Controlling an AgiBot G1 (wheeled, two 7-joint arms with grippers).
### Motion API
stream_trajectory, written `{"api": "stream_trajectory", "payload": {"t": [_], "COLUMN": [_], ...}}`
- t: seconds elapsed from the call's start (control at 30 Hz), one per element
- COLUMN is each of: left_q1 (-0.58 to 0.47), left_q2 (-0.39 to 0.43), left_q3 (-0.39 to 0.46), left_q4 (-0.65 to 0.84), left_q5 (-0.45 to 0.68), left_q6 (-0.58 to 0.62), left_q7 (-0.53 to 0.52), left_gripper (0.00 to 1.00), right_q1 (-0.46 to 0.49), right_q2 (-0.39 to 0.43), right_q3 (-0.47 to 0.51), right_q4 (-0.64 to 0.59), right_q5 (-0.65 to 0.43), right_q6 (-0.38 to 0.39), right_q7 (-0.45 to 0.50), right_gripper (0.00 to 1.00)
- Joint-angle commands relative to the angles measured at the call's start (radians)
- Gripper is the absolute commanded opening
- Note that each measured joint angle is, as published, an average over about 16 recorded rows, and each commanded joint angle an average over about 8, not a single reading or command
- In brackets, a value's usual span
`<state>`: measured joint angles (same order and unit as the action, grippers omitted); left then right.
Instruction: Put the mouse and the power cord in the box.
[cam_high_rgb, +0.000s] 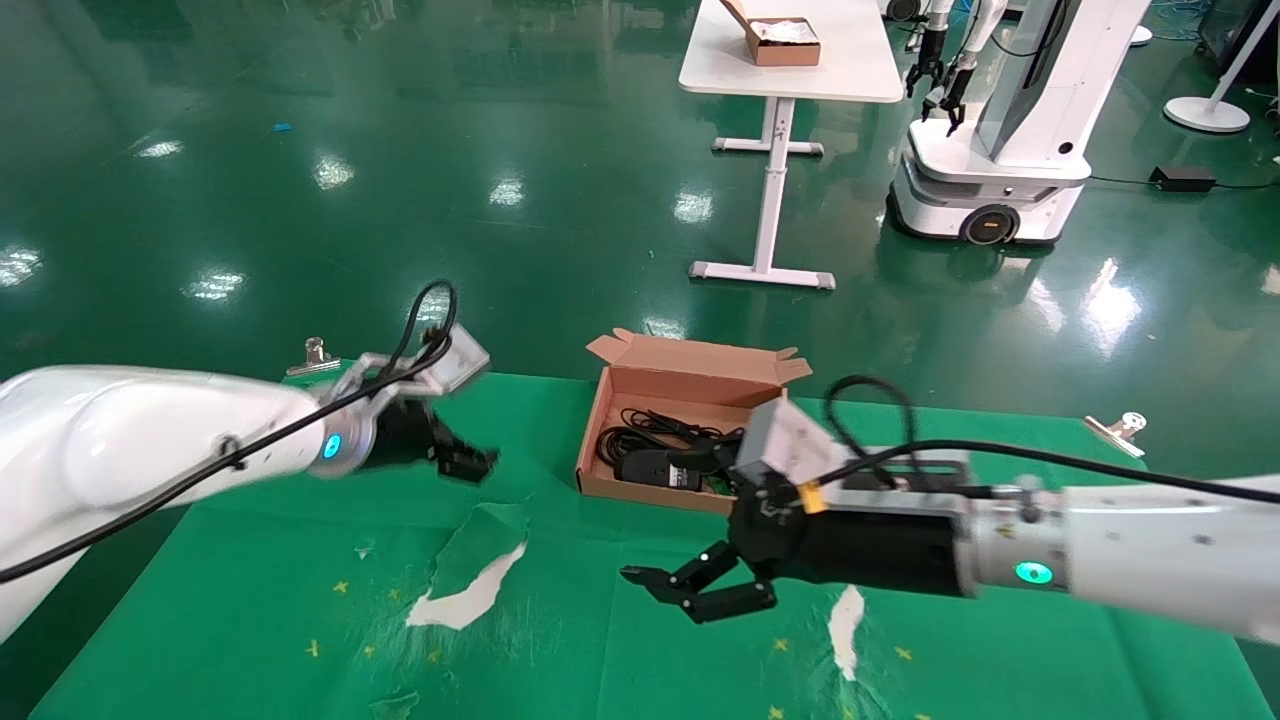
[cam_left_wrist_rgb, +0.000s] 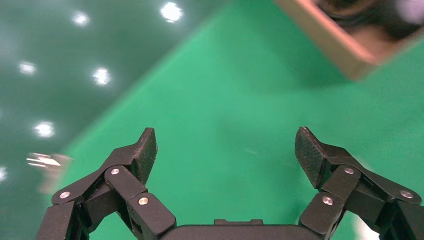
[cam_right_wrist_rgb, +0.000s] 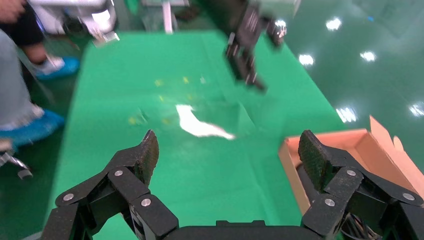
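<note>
Head view: both items lie in the box, both arms empty-handed.

One shallow brown cardboard box (cam_high_rgb: 690, 400), flap lid open, stands on the green-covered worktop (cam_high_rgb: 300, 620). Inside lie one black rectangular power adapter, pale label up, and one thick black coiled power cord (cam_high_rgb: 640, 428); its plug is not discernible. Judged complete, so any coming move is withdrawal. From the right gripper (cam_high_rgb: 700, 590) the box lies at about 12 o'clock, just beyond; jaws spread wide, holding nothing. The left gripper (cam_high_rgb: 468, 458) hangs at the box's 9 o'clock, well apart, jaws likewise wide and empty. The right arm is nearer. The box's long axis runs 9 to 3 o'clock.
</note>
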<state>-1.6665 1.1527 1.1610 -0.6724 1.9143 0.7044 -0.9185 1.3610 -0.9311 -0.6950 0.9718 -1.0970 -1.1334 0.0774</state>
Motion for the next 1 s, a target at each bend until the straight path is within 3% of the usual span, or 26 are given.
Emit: {"api": "stream_trajectory", "payload": {"t": [0.03,0.73,1.0], "left_q1": [0.026,0.300,0.406], "left_q2": [-0.024,-0.274,-0.371], "left_q3": [-0.039,-0.447,-0.604], "left_q4": [-0.027,-0.310,-0.419], "left_q5": [-0.052,-0.600,-0.811], "left_q6": [0.035,0.401,0.542], "left_q7": [0.032,0.370,0.501], "left_gripper": [1.00,1.00,1.00], "right_q1": [-0.023,-0.258,-0.286], "right_q2": [0.025,0.288,0.320], "right_q3": [0.033,0.375,0.415], "right_q4": [0.025,0.282,0.312], "right_q5": [0.029,0.330,0.367], "right_q6": [-0.029,-0.327,-0.362], "right_q7": [0.009,0.099,0.110], "right_gripper": [1.00,1.00,1.00]}}
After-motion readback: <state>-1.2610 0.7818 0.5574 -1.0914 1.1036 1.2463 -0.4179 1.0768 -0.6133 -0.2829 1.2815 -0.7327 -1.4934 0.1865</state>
